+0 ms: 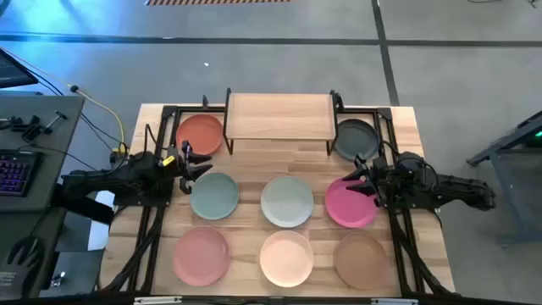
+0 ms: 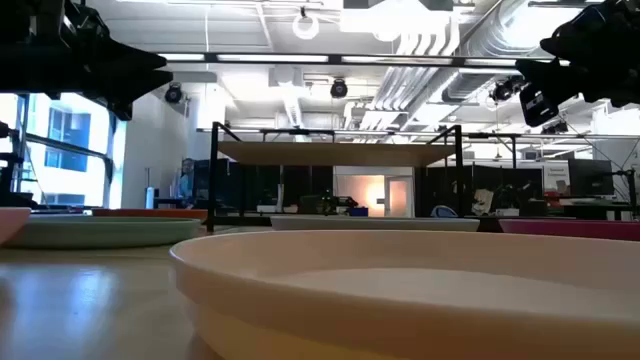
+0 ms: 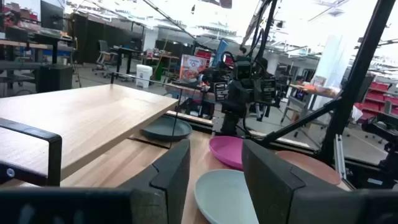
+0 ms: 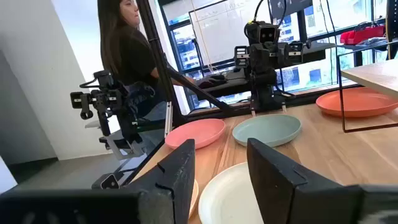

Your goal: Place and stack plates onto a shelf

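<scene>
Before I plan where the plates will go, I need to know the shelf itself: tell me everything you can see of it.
The shelf is a small low rectangular riser with a light wooden top and thin black metal legs. It stands upright at the middle of the table's far edge, and its top is bare; no plate is on it yet. The orange plate lies at its left end and the dark grey plate at its right end, both on the table. Neither tool touches it.

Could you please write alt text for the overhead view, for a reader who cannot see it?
Eight round matte plates lie on a wooden table around an empty wooden-topped shelf. The open left gripper and open right gripper hover at either side.
</scene>
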